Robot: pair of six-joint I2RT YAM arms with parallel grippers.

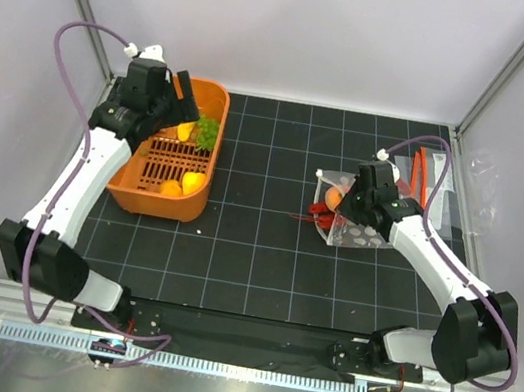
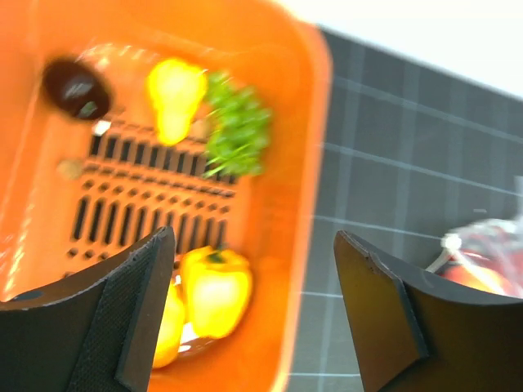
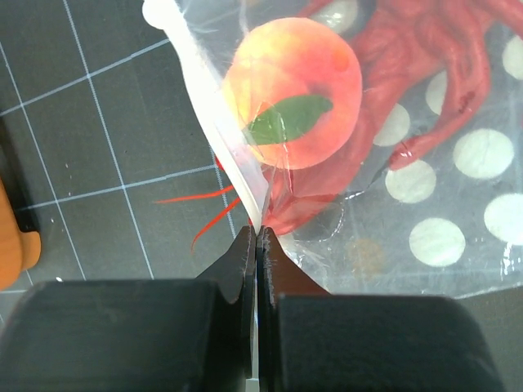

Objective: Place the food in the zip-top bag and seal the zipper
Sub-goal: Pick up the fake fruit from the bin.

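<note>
I have the right hand pinched tight on the zipper, the white strip along the mouth of the zip-top bag, which lies on the black gridded counter right of centre in the top view. Inside the dotted bag I see the peach against the red lobster, whose thin feelers lie past the mouth edge on the counter. My left hand hangs with fingers spread wide over the orange basket at upper left. The basket holds the green bunch, a yellow pear, a yellow pepper and a dark brown piece.
</note>
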